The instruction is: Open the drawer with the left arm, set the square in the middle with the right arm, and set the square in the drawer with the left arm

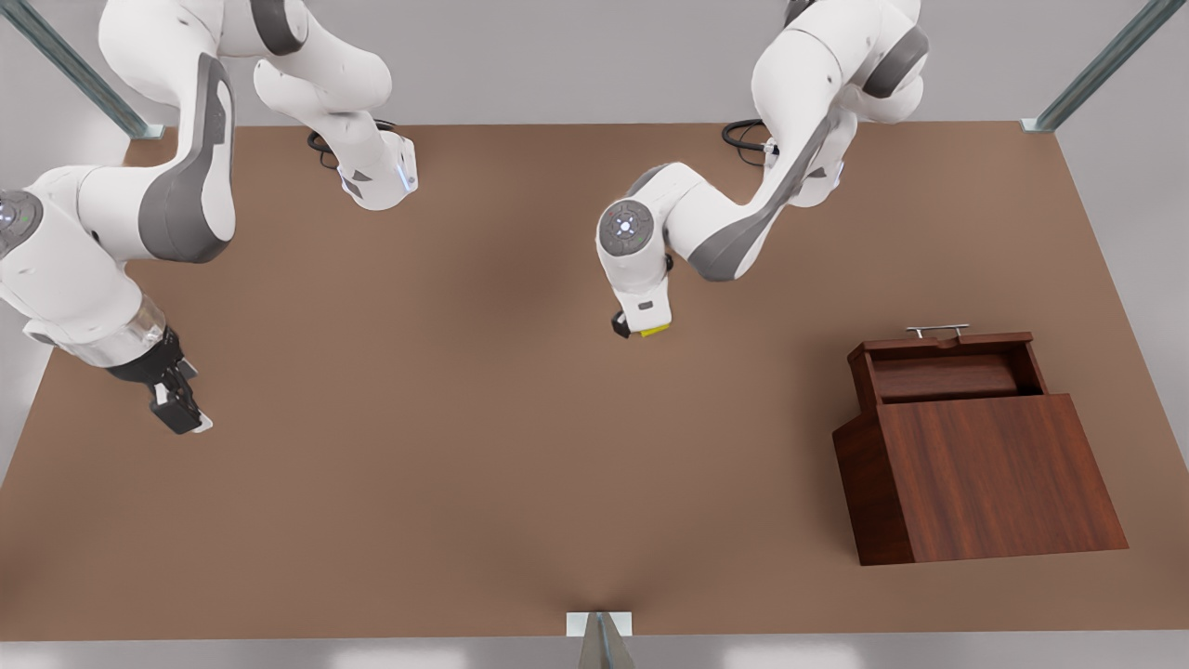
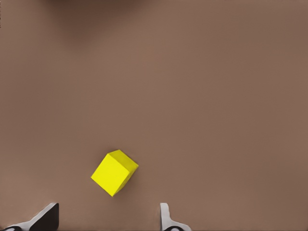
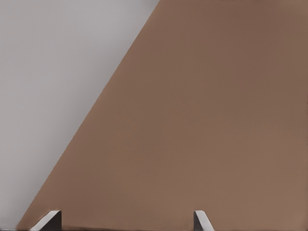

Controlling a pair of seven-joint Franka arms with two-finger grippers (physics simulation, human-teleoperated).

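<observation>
We find the left tool (image 1: 641, 327) poised over the middle of the counter (image 1: 446, 446), directly above the square (image 1: 656, 330). In the left wrist view the square (image 2: 114, 172) lies on the bare counter (image 2: 192, 86), turned at an angle to the tool's two fingertips (image 2: 166, 216), which stand spread apart with the cube lying beyond their gap and touching neither; we record this tool as released and holding nothing. How far it stands above the cube we cannot judge reliably, since the front view hides most of the square under the wrist. The drawer (image 1: 947, 372) stands pulled out of the wooden box (image 1: 985, 478), its silver handle (image 1: 936, 329) on the far edge, well apart from the left tool towards the front view's right. The right tool (image 1: 181, 413) waits near the counter's edge at the front view's left, fingertips (image 3: 202, 220) spread and empty over the bare counter (image 3: 216, 120).
</observation>
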